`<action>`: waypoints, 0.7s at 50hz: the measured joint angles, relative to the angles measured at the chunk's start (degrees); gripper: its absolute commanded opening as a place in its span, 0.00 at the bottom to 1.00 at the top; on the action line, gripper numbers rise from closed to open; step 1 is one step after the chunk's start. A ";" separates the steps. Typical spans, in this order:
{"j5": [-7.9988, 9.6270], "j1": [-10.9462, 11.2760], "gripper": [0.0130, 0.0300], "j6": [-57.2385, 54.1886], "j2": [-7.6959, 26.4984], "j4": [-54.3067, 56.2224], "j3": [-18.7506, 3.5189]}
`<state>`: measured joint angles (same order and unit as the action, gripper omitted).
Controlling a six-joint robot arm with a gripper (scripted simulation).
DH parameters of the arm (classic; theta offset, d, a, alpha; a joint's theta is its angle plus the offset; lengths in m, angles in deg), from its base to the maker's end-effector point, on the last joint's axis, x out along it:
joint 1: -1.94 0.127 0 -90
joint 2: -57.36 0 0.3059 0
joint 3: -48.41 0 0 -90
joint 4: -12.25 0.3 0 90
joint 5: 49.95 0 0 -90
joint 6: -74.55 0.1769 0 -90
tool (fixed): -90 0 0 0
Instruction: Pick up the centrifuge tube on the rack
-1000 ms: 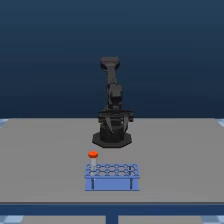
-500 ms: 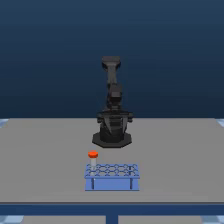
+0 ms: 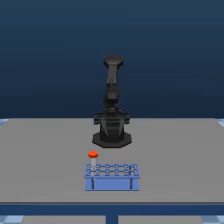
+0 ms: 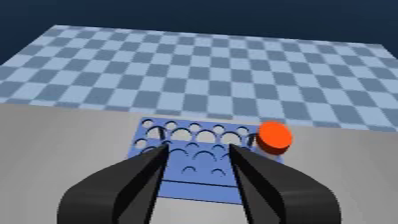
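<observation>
counter (image 3: 45, 150): grey, we saw it carrying the arm base and the rack.
rack (image 3: 112, 176): light blue, near the counter's front edge.
claw (image 4: 197, 157): open, empty, well above the rack.
centrifuge tube (image 3: 93, 156): stood in the rack's corner hole, exterior view's left; we judged it light, stiff, slippery; grip below the orange cap.
writing: none readable.
</observation>
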<state>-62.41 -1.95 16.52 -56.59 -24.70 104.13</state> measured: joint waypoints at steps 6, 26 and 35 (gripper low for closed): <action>-0.59 -1.76 1.00 4.84 1.66 -5.51 -1.13; -2.75 -8.30 1.00 19.96 9.37 -23.50 -7.12; -3.38 -10.81 1.00 25.67 12.88 -30.21 -10.24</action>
<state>-65.79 -12.76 42.19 -43.70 -54.91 93.89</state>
